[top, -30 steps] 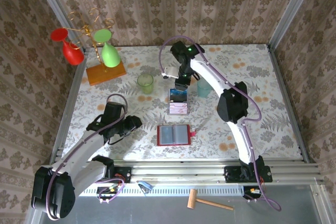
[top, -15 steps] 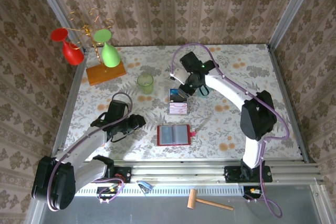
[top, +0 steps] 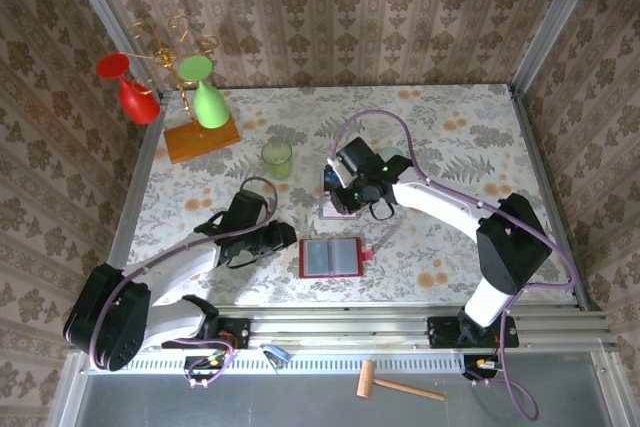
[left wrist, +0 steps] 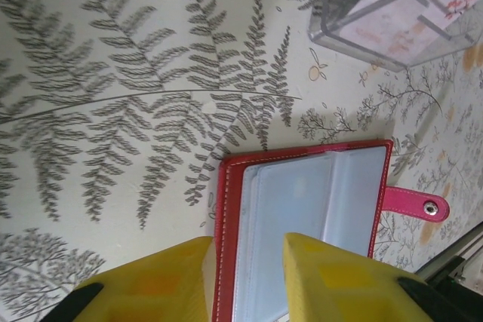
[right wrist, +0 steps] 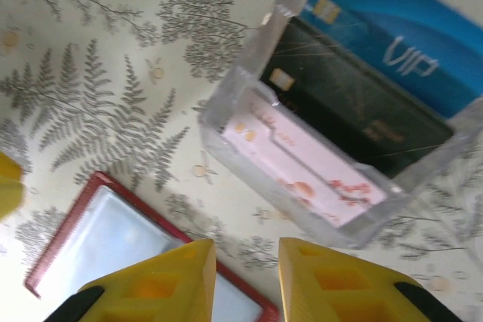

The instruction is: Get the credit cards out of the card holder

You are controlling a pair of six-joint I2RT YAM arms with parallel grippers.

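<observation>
Both parted, empty: left jaws over card holder (left wrist: pixel 302 209) edge, right jaws near.

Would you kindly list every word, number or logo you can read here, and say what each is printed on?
"VIP": on the blue card in the clear stand.
Blue card, small script at its corner: too blurred to read.
Black card: faint print, too small to read.
Pink card: print unreadable.
Red wallet: no text visible.
</observation>
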